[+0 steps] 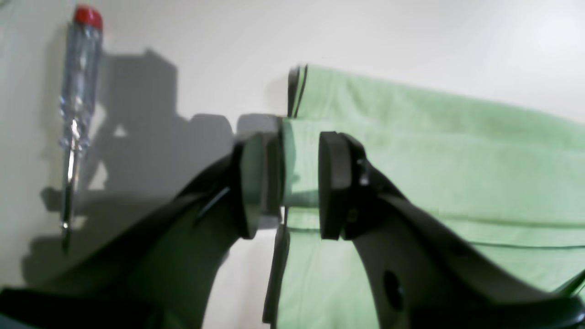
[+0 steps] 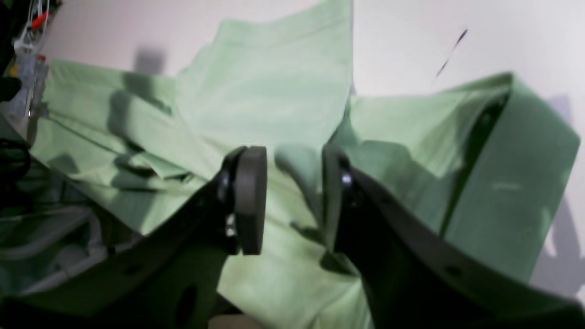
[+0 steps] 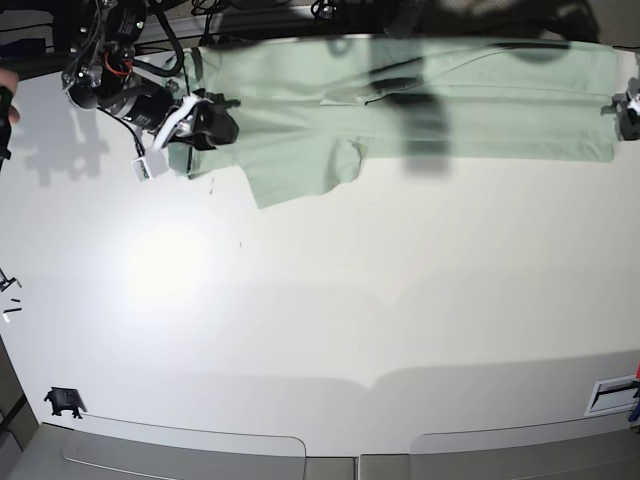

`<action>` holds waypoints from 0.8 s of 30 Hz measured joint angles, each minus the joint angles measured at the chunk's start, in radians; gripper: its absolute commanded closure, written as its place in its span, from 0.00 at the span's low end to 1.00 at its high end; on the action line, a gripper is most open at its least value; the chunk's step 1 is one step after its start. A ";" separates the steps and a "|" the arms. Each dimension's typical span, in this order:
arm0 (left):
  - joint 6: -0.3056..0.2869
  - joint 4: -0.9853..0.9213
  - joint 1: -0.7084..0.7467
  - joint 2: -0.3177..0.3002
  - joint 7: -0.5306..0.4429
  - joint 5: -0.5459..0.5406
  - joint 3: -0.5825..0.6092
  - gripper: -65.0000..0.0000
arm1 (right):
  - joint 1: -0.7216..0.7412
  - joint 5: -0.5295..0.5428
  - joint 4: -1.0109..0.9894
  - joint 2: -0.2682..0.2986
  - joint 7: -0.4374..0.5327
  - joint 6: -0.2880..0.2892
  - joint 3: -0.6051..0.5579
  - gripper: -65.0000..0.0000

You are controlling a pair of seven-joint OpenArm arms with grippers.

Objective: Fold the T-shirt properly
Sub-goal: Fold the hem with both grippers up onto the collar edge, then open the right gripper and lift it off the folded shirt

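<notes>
Both jaws parted over T-shirt (image 3: pixel 420 110) w/ sleeve out.

Table (image 3: pixel 330 320): you see a wide white top, bare across its middle.
Light: a bright glare patch (image 3: pixel 165 265) at your left.
Front edge: grey panels (image 3: pixel 200 455).

I see the T-shirt (image 3: pixel 400 105) stretched as a long, pale mint-green band along the far edge of the worktop (image 3: pixel 320 300), lying flat and folded over itself lengthwise. A sleeve flap sticks out toward me from its lower edge, left of the middle. In my left wrist view its end shows stacked layers with a dark-edged hem (image 1: pixel 297 91). In my right wrist view the cloth (image 2: pixel 274 91) is rumpled, with a raised fold.
</notes>
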 measured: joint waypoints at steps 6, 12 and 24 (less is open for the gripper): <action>0.000 0.054 0.000 0.005 -0.060 0.000 -0.120 0.71 | 0.008 0.004 0.139 0.000 0.060 0.000 0.000 0.70; 0.000 0.118 -0.008 0.002 -0.156 0.000 -0.313 0.71 | 0.064 -0.064 0.152 -0.037 0.120 0.000 0.000 0.67; 0.000 0.121 -0.008 0.002 -0.143 0.000 -0.349 0.71 | 0.208 -0.296 -0.095 -0.105 0.289 0.001 0.000 0.48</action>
